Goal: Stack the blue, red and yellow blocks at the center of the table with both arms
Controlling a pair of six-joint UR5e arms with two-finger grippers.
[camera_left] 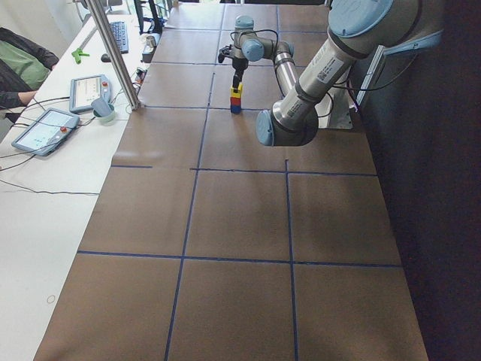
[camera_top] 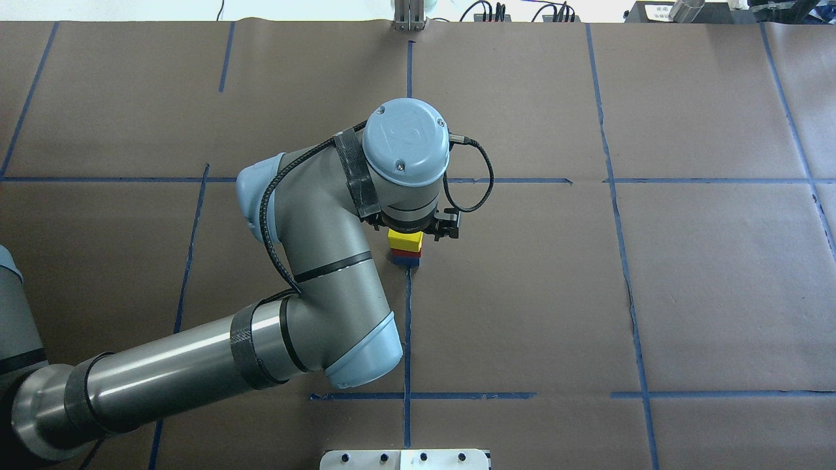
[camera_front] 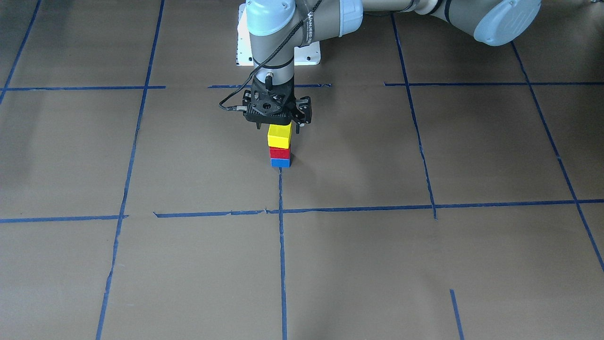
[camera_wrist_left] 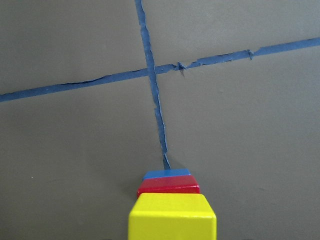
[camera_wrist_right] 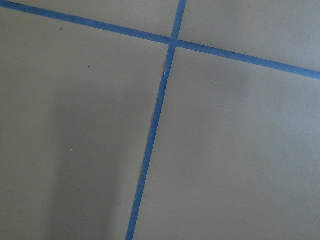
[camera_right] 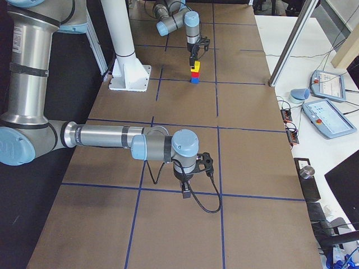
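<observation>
Overhead, the left arm's wrist (camera_top: 406, 153) blankets most of the left gripper (camera_front: 278, 128) and the back of the yellow block (camera_top: 404, 241). The blue block (camera_top: 406, 262) is just a sliver. In the left wrist view the yellow block is chopped by the bottom edge. From the front the fingertips are tiny and seem to stand clear of the block. The right gripper (camera_right: 185, 193) shows side-on only, jaws unreadable.
</observation>
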